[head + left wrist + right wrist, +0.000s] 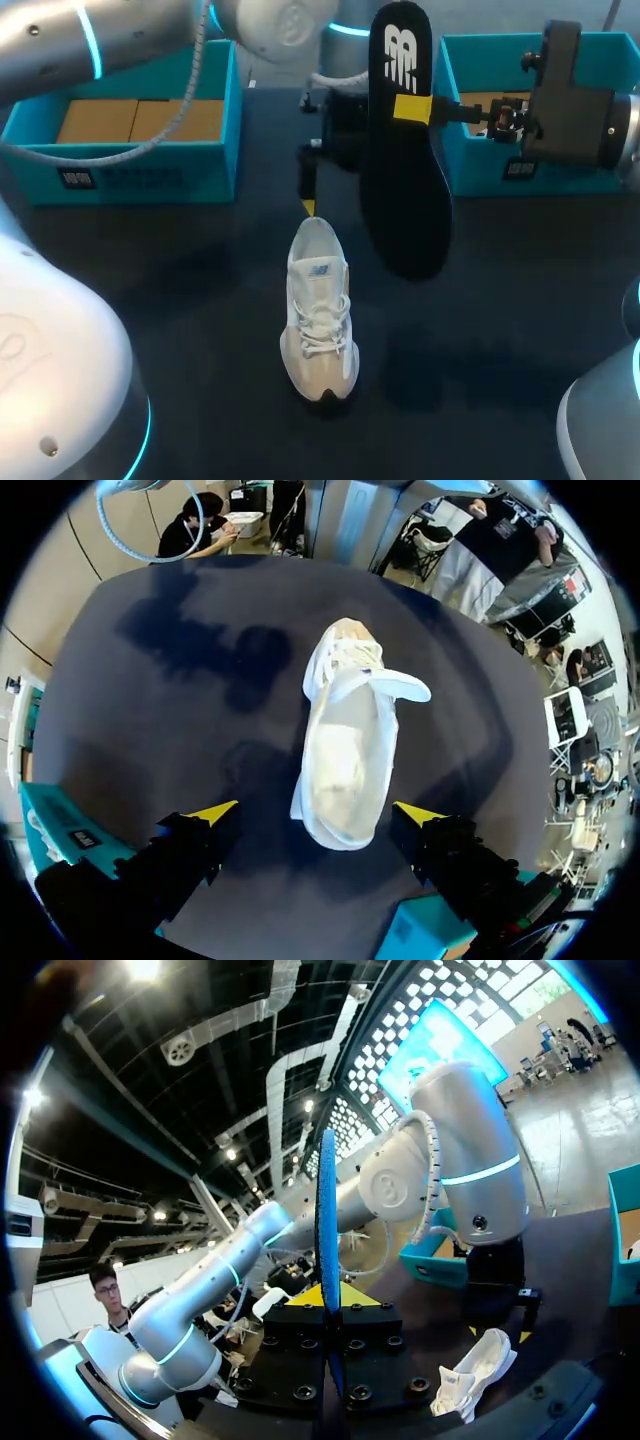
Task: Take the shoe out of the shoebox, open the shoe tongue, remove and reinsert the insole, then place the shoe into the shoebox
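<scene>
The right end effector [428, 108] is clenched on the insole [405, 170], one yellow tip pressed against its black face in the head view. In the right wrist view the insole [327, 1210] runs edge-on between the two fingers. It hangs upright in the air, heel end up and toe end down, above the bench [150, 300] and beside the shoe, touching neither.

The left end effector [317, 813] is released, with its fingers spread wide and nothing between them but air. It hovers above the heel of the shoe [350, 750], looking down into the opening. In the head view one of its yellow tips sits just over the heel rim.

The white shoe [320, 315] stands upright in the middle of the bench, heel towards the shoeboxes and toe away from them. Its tongue [395, 686] looks pulled forward and off to one side, leaving the mouth wide open.

Two blue shoeboxes sit at the back of the bench, well apart from the shoe: the left shoebox [140, 170] and the right shoebox [470, 175]. I cannot tell which one the shoe belongs in.

By my reading, the task is a little past halfway. The shoe is out of its box, the tongue is opened and the insole is out. What is left is to slide the insole back in toe first, seat it flat, and then lift the shoe into a shoebox.
</scene>
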`<state>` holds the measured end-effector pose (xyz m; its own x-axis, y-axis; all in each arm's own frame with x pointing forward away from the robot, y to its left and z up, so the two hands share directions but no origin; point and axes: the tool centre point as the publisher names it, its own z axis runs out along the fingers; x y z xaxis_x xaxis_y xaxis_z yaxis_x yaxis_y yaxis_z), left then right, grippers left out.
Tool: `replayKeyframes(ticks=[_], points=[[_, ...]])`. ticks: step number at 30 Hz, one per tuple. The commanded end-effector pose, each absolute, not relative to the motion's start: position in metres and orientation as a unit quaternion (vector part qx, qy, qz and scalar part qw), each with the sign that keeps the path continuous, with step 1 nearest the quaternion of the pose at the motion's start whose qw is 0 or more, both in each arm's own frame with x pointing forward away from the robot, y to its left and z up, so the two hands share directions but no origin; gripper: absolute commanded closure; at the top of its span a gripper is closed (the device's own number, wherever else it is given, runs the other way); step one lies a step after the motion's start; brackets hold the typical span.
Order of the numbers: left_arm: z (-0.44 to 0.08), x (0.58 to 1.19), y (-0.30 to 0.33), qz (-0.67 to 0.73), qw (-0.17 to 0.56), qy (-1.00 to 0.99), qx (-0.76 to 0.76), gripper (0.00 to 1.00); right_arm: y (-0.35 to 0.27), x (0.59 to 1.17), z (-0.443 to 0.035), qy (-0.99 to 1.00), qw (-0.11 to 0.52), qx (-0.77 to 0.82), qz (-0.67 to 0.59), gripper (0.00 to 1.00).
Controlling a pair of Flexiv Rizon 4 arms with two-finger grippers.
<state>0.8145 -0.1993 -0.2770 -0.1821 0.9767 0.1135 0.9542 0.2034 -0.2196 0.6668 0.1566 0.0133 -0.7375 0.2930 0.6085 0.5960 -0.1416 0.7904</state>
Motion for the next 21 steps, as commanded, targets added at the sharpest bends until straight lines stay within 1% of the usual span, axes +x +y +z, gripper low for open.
replayKeyframes(ticks=[1,5,18,19,21], points=[[-0.261,0.807,-0.18,0.11,-0.003,-0.777,-0.62,0.0,0.162,0.671,0.013,-0.645,0.113,-0.344,-0.673,1.0],[-0.249,0.81,-0.172,0.141,-0.045,-0.762,-0.63,0.0,0.162,0.671,0.013,-0.645,0.113,-0.344,-0.673,1.0],[-0.246,0.811,-0.17,0.146,-0.047,-0.76,-0.632,0.0,0.162,0.671,0.013,-0.645,0.113,-0.344,-0.673,1.0],[-0.251,0.811,-0.167,0.135,-0.062,-0.769,-0.622,0.0,0.162,0.671,0.013,-0.645,0.113,-0.344,-0.673,1.0],[-0.253,0.812,-0.161,0.172,-0.099,-0.777,-0.597,0.0,0.162,0.671,0.013,-0.645,0.113,-0.344,-0.673,1.0]])
